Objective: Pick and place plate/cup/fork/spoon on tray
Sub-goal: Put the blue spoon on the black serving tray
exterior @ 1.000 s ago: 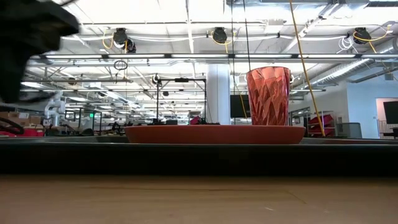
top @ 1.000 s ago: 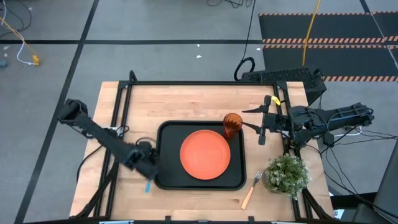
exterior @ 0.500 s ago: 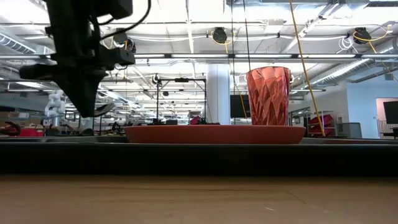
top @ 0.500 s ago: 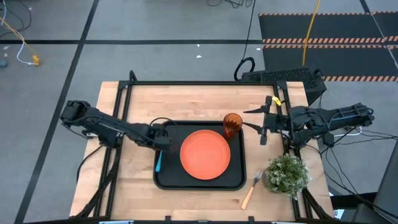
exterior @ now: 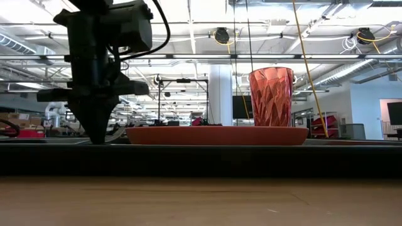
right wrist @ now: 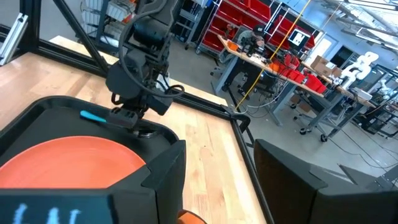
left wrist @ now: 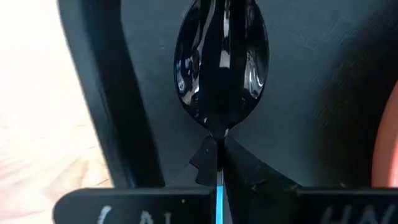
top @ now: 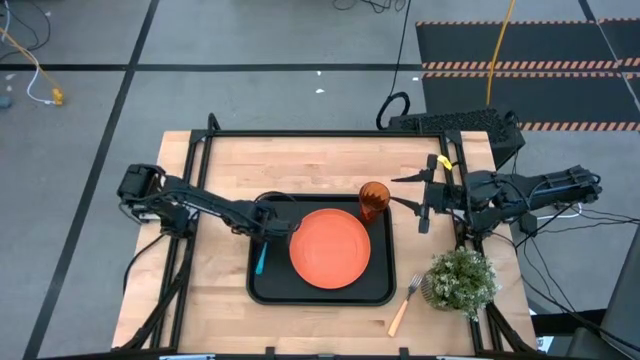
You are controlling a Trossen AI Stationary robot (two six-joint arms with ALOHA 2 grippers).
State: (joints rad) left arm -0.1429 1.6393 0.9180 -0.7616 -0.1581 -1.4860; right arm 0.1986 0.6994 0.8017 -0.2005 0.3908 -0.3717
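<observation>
Clenched on the spoon (left wrist: 221, 59), the left gripper (top: 268, 232) hung over the tray (top: 272, 290) at about nine o'clock from the plate (top: 330, 248). We saw from the high view only a sliver of bright blue handle slanting toward six o'clock below the fingers. Our left wrist view gave what that one could not: the dark, glossy bowl of the spoon over the black tray floor, just inside the raised rim, with the thin blue handle pinched between the two fingertips. We could not tell from any view whether the bowl touched the tray floor. From the low view we saw the gripper pointing straight down, its tip down at the tray's rim line beside the plate's edge, and the faceted, translucent orange cup (exterior: 271, 96) standing upright behind the plate. Looking down, we placed the cup on the tray at one o'clock from the plate. We found the right gripper (top: 423, 201) released, waiting at three o'clock of the cup, off the tray. Only the high view showed the fork (top: 404, 304), tan-handled, lying on the table (top: 320, 160) at four o'clock of the tray, beside a small potted plant (top: 460, 280).
</observation>
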